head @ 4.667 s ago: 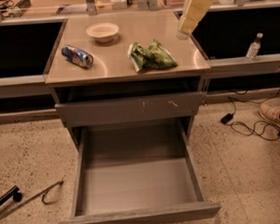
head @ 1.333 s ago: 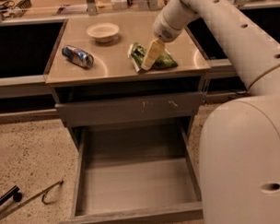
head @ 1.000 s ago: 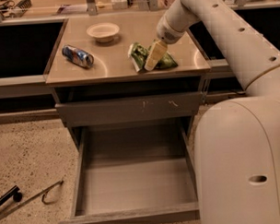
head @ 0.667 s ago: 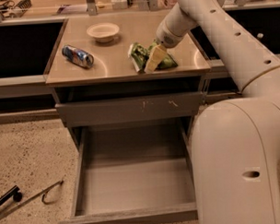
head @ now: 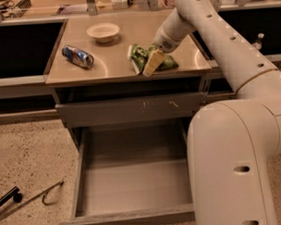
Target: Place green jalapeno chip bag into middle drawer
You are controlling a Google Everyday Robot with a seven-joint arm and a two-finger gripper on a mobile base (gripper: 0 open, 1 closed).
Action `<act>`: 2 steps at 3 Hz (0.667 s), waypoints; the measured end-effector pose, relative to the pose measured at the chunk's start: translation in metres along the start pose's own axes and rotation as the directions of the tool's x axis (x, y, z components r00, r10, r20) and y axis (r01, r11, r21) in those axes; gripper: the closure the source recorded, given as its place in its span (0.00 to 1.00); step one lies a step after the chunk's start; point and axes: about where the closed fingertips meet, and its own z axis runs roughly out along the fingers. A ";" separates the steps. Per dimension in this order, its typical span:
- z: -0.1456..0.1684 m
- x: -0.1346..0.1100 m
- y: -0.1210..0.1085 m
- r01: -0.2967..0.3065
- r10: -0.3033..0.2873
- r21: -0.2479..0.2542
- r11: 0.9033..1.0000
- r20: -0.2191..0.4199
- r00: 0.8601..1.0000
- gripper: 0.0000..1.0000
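Observation:
The green jalapeno chip bag lies flat on the counter top, right of centre near the front edge. My gripper hangs from the white arm that reaches in from the right and is down on the bag's middle, its pale yellowish fingers covering part of the bag. The middle drawer is pulled wide open below the counter, its grey floor bare. Its right front corner is hidden behind my arm.
A blue-and-silver drink can lies on its side at the counter's left. A white bowl stands at the back centre. The shut top drawer front bears pale scratch marks. A dark metal tool lies on the speckled floor at left.
The arm came in from the right and lowered the gripper onto the chip bag. Over the last second it has stayed there almost still. The bag, can and bowl have not moved.

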 end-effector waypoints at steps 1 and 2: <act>0.000 0.000 0.000 0.000 0.000 0.000 1.000 0.000 1.000 0.42; -0.008 -0.007 0.004 0.004 -0.004 -0.002 1.000 0.013 1.000 0.66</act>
